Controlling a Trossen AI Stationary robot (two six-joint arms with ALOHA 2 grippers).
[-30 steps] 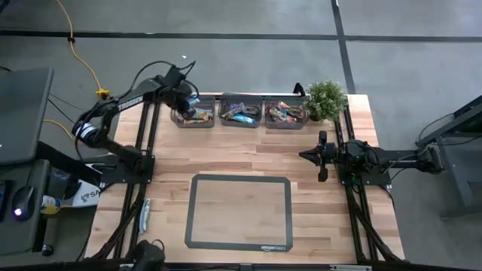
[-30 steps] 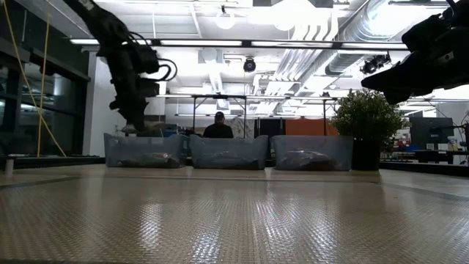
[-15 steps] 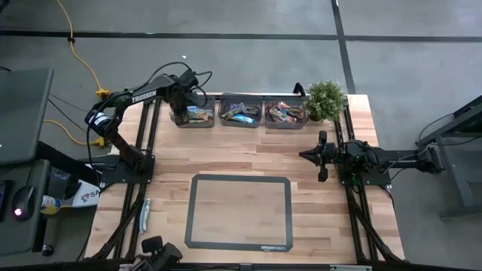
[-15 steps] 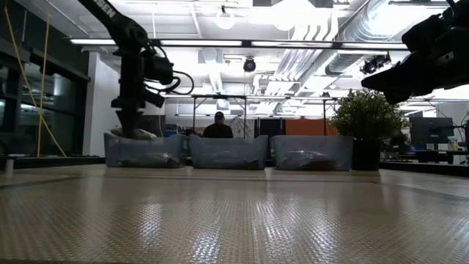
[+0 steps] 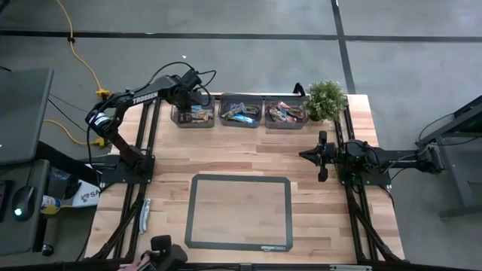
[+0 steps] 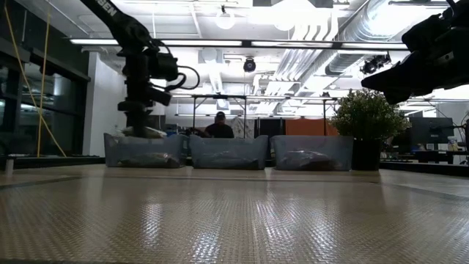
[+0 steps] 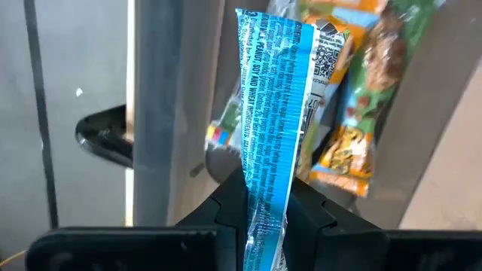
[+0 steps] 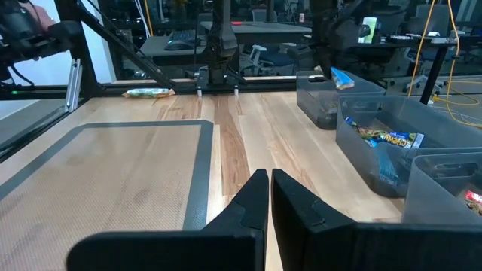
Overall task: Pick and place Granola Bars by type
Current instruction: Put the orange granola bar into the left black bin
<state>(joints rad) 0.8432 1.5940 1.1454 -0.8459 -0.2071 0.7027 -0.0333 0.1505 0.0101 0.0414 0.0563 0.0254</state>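
The wooden table (image 5: 226, 162) is seen with three bins along its far edge; over the leftmost bin (image 5: 191, 117) the left gripper (image 7: 269, 207) is poised, a blue granola bar (image 7: 275, 113) pinched by one end, long axis straight out from the fingers, bin directly beyond; the right gripper (image 8: 263, 197) is parked, pressed together

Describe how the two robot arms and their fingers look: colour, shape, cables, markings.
Both arms are dark, slim, jointed tubes. The left arm carries white lettering on its upper link and loose black cables looping near the wrist. The right arm is all black. The left gripper and right gripper have black, angular, wedge-shaped fingers.
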